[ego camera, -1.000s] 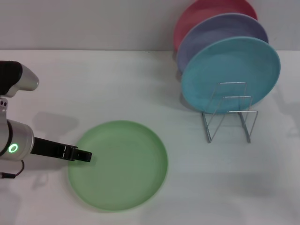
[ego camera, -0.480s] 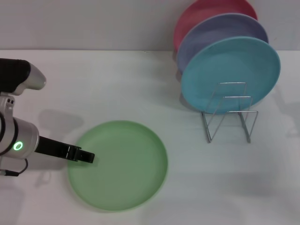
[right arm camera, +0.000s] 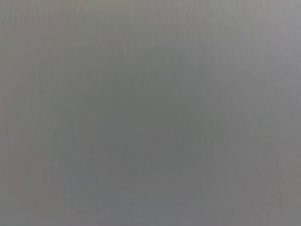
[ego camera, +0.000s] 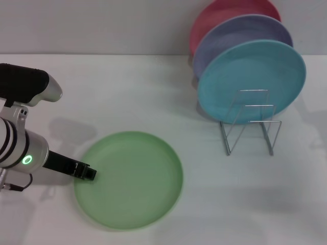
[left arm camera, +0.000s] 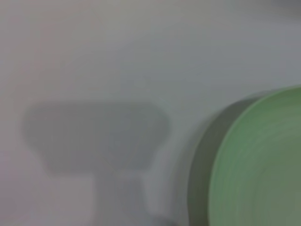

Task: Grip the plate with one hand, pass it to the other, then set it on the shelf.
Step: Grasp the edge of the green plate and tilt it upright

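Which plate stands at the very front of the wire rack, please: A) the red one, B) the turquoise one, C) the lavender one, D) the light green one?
B: the turquoise plate stands upright nearest the front of the rack, with the lavender plate and the red plate behind it, while the green plate lies flat on the table.

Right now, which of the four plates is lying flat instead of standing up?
The green plate, flat on the table with the left gripper at its rim. The blue, lavender and red ones stand in the rack.
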Controlling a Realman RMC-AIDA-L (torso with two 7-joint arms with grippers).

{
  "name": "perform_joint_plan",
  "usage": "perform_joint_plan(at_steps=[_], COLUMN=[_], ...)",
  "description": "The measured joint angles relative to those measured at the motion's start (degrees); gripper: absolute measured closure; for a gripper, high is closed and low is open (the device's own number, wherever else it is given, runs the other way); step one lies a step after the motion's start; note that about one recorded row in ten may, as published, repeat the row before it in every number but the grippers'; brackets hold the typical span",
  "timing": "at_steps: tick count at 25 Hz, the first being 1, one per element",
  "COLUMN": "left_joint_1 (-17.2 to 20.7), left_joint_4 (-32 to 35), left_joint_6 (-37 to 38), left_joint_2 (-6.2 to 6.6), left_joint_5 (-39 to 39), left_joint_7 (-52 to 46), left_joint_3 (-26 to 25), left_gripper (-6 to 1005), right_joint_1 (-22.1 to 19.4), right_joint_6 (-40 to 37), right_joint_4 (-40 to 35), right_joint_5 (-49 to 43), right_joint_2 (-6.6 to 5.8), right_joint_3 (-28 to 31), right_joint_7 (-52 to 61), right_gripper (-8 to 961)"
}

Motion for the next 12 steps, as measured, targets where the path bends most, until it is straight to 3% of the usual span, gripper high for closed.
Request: perform_joint_plan(at_steps=[2,4,10,12], left_joint_1=[-0.1,-0.1,-0.2,-0.4], left_joint_4=[-0.1,-0.1,-0.3,-0.2], left_joint_6=[0.2,0.5,0.7,0.7], left_joint_2=[0.00,0.02,0.09,0.17], left_joint_5=[0.0,0.1,0.1,0.1], left_joint_7=[0.0,0.1,0.4,0.5], left_joint_3=[0.0,0.0,-0.3,-0.3], left_gripper=[367,584,824,843], right_joint_1=[0.1,0.1,0.1,0.1], right_joint_6=[0.1,0.1,0.1,0.1], right_joint_4=[0.0,0.0,0.2,0.4], right_joint_5=[-0.1,-0.1,-0.2,-0.2], right_joint_2=[0.00,0.00,0.00,0.00], right_joint_3=[0.0,0.0,0.0,0.0], right_joint_7=[0.0,0.0,0.1,0.1], right_gripper=[136,136,136,137])
